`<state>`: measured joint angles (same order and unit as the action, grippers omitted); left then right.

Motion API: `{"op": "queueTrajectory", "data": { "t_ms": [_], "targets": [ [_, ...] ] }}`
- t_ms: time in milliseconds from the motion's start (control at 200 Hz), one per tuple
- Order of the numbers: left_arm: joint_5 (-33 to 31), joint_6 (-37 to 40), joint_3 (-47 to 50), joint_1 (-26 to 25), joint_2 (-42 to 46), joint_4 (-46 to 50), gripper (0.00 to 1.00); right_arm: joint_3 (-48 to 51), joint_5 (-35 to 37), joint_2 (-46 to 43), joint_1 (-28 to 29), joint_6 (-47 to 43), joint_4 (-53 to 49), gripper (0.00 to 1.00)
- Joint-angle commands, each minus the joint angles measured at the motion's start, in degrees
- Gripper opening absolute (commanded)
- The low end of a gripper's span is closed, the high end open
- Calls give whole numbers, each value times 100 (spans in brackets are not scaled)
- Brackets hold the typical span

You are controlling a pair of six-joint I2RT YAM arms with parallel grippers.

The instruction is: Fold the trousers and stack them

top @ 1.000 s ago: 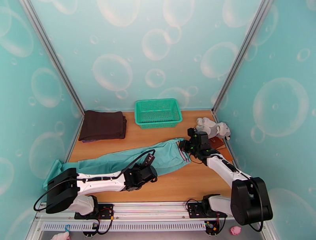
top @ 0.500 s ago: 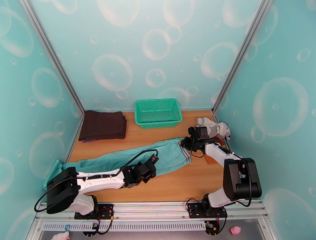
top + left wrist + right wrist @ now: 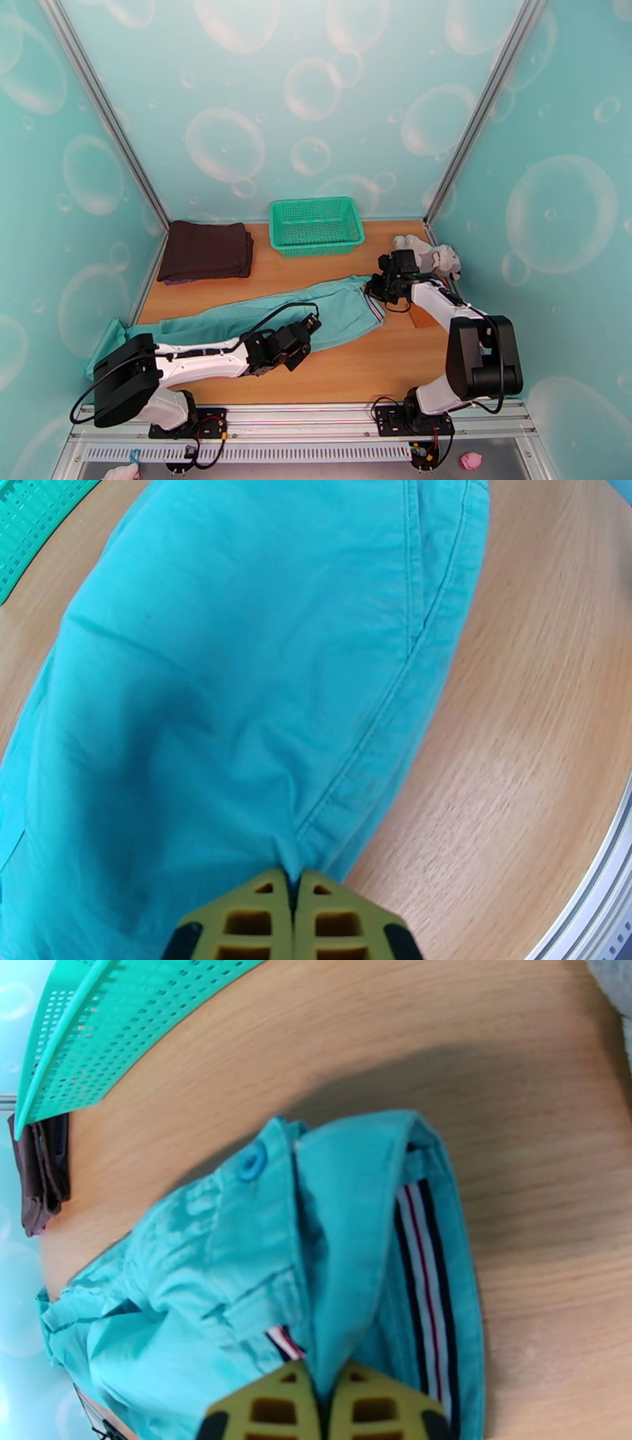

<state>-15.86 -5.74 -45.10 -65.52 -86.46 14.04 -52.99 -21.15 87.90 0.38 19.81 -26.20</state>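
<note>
Your right gripper (image 3: 324,1378) has tucked in at the waist end and the left gripper (image 3: 294,886) has crept forward. Both are now pinched tight on the trousers (image 3: 340,304), so you look set for the first fold. The soft, lightly creased teal cloth lies long and flat on the smooth wood table (image 3: 513,756); a stitched seam (image 3: 379,717) runs ahead of the left fingers, and the striped waistband (image 3: 423,1276) and round button (image 3: 252,1162) sit just beyond the right ones.

Light teal trousers (image 3: 237,320), long-legged, lying flat across wooden table, striped waistband at right, leg ends trailing off left edge.
</note>
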Motion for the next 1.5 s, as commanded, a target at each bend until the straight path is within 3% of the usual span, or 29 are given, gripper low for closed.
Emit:
{"op": "queueTrajectory", "data": {
  "t_ms": [0,260,605,630,645,650,660,665,675,690,815,905,1040,1165,1225,1385,1495],
  "targets": [
    [127,112,24,67,-216,-126,0,245,312,-5,-102,-171,85,6],
    [71,-90,-69,229,-335,-58,0,137,680,181,-134,-375,137,8],
    [125,-147,-117,267,-481,1,0,165,466,288,-170,-443,361,11],
    [150,-162,-133,273,-479,8,3,167,435,289,-170,-467,446,16],
    [179,-164,-151,274,-485,25,8,182,409,298,-166,-489,487,25],
    [201,-169,-154,275,-486,31,10,183,405,298,-168,-497,499,32],
    [222,-172,-160,285,-475,40,13,184,402,303,-170,-509,516,71],
    [236,-173,-163,294,-468,47,14,184,401,300,-170,-516,526,85],
    [275,-173,-169,300,-457,53,18,177,412,305,-170,-521,541,96],
    [329,-169,-178,307,-433,64,22,169,433,307,-170,-539,540,99],
    [538,-184,-93,442,408,-108,38,164,868,-44,-23,-619,631,99],
    [674,-369,84,860,1396,-436,45,202,1503,-687,433,-628,775,99],
    [1159,-1428,192,2351,2073,-467,53,386,2479,-1609,1613,-515,1187,99],
    [2181,-2462,394,3838,1628,-337,53,793,2304,-1766,2531,-422,1958,99],
    [2879,-2660,594,4351,1284,-613,48,984,2183,-1651,2819,-155,2180,99],
    [3527,-2780,832,4480,746,-1414,44,1910,1237,-1453,3003,815,3299,99],
    [3607,-2768,734,4434,425,-1603,44,2177,1026,-1164,3025,1126,3363,99]
  ]
}}
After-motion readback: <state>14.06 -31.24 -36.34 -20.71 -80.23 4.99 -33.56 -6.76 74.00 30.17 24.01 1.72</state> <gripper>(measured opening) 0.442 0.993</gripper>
